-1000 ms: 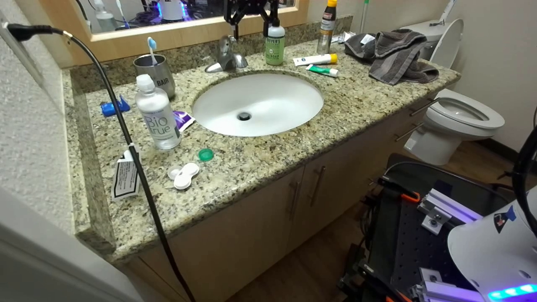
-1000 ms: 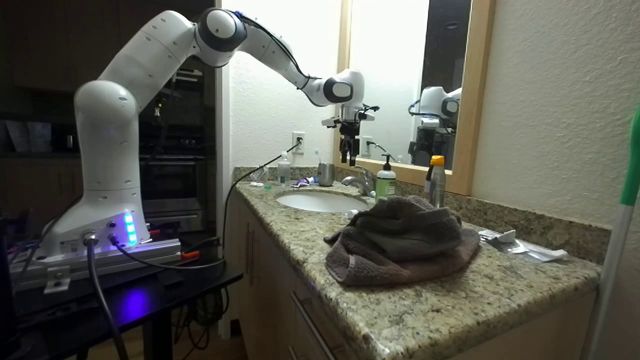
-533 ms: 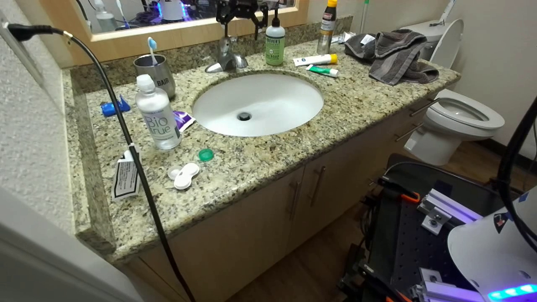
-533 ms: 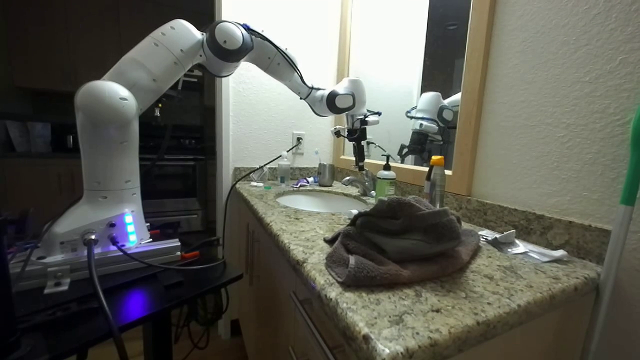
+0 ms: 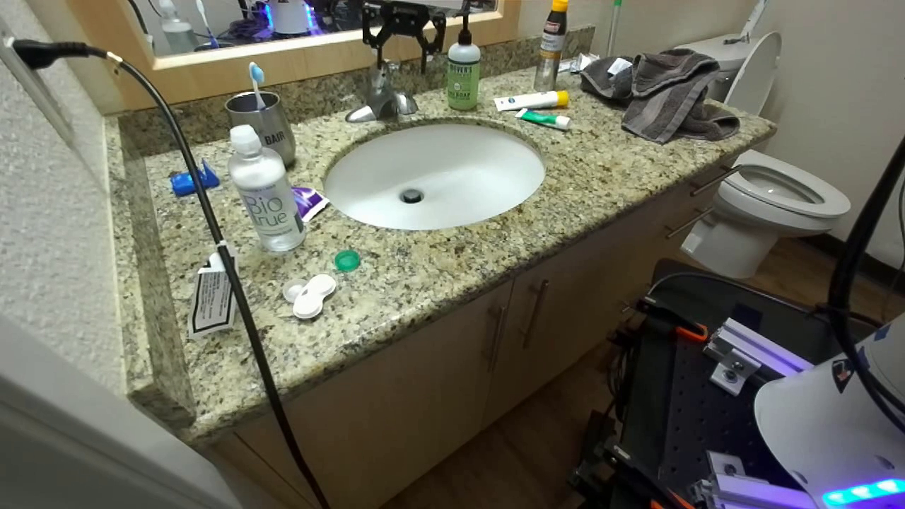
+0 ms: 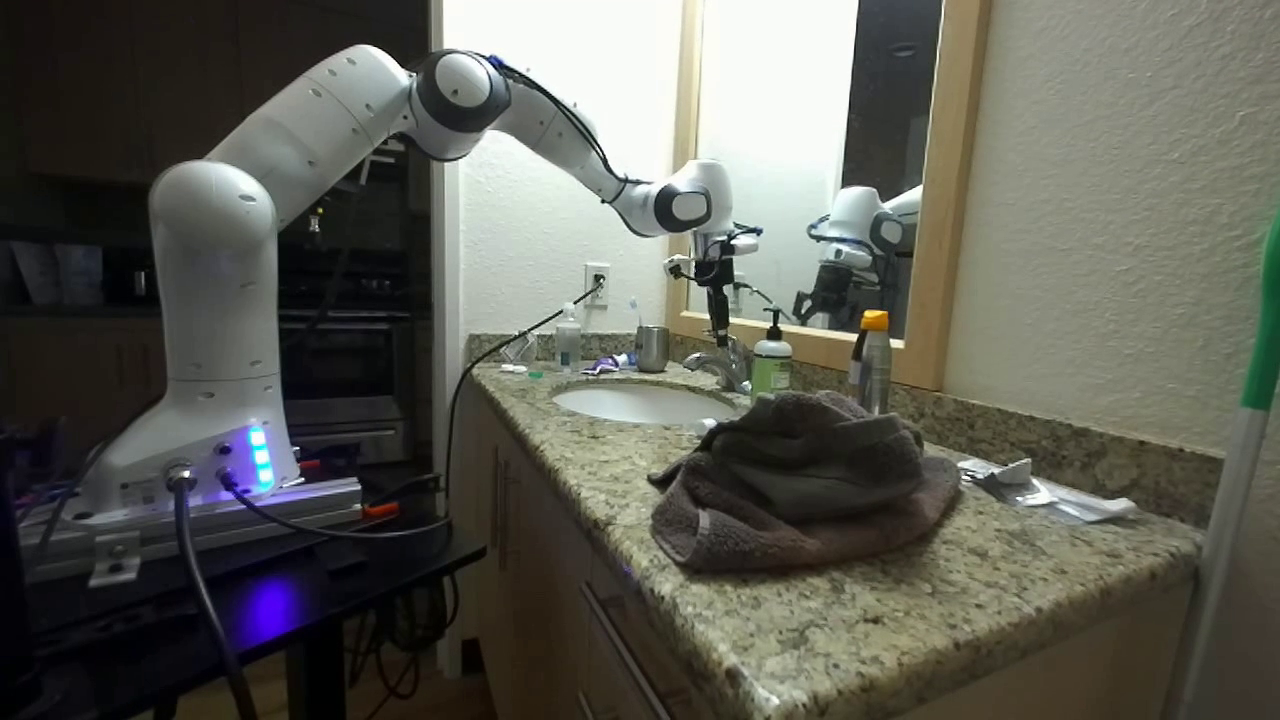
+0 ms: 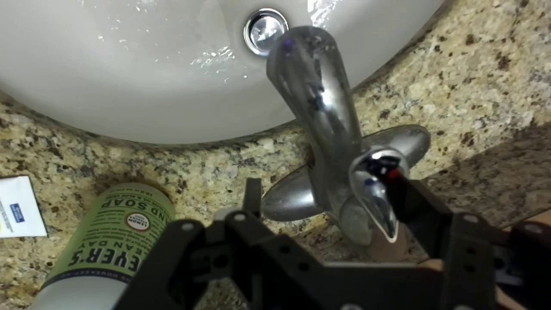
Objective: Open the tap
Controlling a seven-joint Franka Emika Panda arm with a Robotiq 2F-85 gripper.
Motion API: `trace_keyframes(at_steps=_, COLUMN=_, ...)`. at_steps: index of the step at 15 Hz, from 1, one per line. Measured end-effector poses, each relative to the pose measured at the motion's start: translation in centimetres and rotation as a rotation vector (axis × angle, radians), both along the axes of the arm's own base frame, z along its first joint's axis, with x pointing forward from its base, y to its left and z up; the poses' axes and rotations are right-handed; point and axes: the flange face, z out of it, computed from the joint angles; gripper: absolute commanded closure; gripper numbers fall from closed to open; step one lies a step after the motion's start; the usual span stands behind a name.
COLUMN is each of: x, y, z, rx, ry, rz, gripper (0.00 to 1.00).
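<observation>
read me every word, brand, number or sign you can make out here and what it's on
"BAIR", metal cup
"Bio true", clear bottle
"EYER'S", soap bottle, start unclear
"EAN DAY", soap bottle, likewise
"AND SOAP", soap bottle, likewise
Unreadable, soap bottle's round badge
Too small or blurred: spray can, white tube, green tube, purple packet, cord tag, soap bottle's fine print.
No number reads clearly.

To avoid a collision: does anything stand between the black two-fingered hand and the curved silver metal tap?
Nothing visible; the open hand is at the tap, and the green cylindrical soap bottle stands beside, not between.
</observation>
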Motion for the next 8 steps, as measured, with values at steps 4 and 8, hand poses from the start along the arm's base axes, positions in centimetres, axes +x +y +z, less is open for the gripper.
trace_keyframes(at_steps=4, x=0.3, y=0.6, z=0.8, rx=0.039, ry=0.010, rz=-0.001, gripper=0.76)
trace_keyframes(at_steps=8, x=0.4, y=1.3, z=1.8, rx=0.119, ry=0.045, rz=-0.002, gripper=0.92)
